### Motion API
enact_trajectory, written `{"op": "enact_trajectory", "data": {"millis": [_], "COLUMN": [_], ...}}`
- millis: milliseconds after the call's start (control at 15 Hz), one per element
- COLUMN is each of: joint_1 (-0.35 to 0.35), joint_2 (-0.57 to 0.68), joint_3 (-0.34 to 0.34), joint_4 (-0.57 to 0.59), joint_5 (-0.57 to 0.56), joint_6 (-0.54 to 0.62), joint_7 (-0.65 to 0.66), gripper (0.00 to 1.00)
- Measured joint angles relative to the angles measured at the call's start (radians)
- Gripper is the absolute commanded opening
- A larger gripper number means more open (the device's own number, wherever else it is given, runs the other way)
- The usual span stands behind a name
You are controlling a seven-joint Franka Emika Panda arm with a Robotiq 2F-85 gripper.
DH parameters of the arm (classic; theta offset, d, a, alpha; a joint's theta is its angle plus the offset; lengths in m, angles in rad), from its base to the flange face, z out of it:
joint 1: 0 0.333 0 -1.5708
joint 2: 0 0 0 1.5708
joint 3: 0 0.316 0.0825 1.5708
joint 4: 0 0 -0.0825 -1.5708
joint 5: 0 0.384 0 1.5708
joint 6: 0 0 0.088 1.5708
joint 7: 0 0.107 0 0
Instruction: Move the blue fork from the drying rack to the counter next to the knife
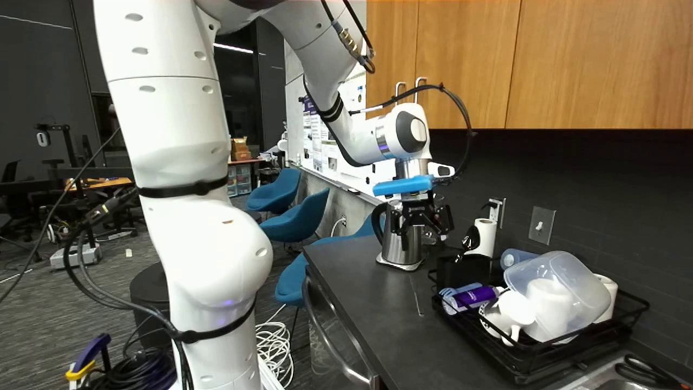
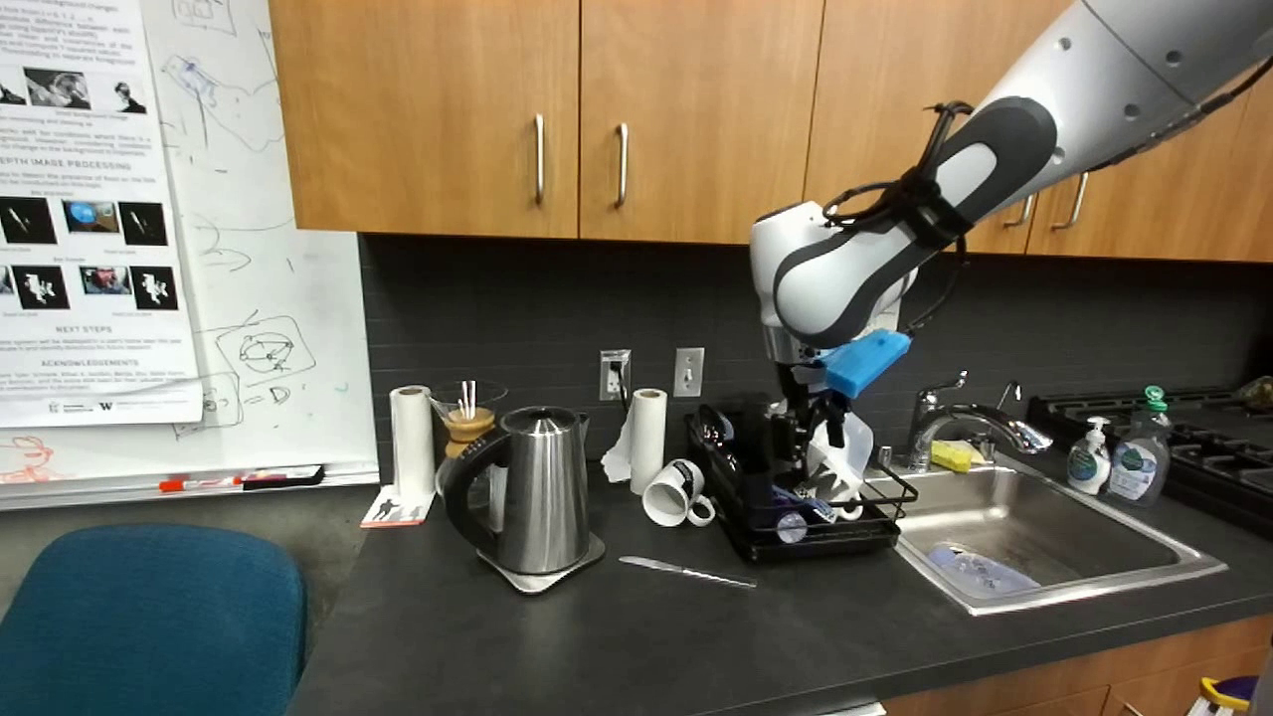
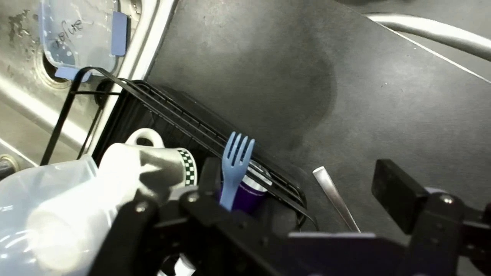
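— How is the gripper [image 3: 305, 186] found?
— With its jaws spread wide, above the end of the rack [image 2: 825, 545]. One finger [image 3: 210, 176] is seen just beside the fork [image 3: 234, 168]; whether they touch cannot be told.
— Where is the fork placed?
— In the rack, at the end nearest the knife [image 2: 688, 571]. Its tines are seen across the rim from above; its handle is partly hidden by the gripper, and a purple item [image 3: 247, 201] is partly covered by the fork.
— And the knife?
— Laid flat on the counter [image 2: 617, 646], between rack and kettle [image 2: 545, 497], near the rack but apart from it.
— What else is noted?
— A checked mug [image 3: 151, 165] and a clear tub [image 1: 587, 287] are held in the rack. A white mug [image 2: 668, 492] is tipped on its side beside it. The sink [image 2: 1094, 589] is set past its other end.
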Motion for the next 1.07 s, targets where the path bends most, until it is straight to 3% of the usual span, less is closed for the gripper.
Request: {"op": "enact_trajectory", "data": {"millis": [400, 1067], "joint_1": [0.043, 0.030], "joint_2": [0.066, 0.238], "joint_3": [0.015, -0.022], "joint_4": [0.017, 0.068], "joint_5": [0.046, 0.000], "joint_6": [0.021, 0.116], "joint_7": [0.000, -0.001], "gripper": [1.00, 1.00]}}
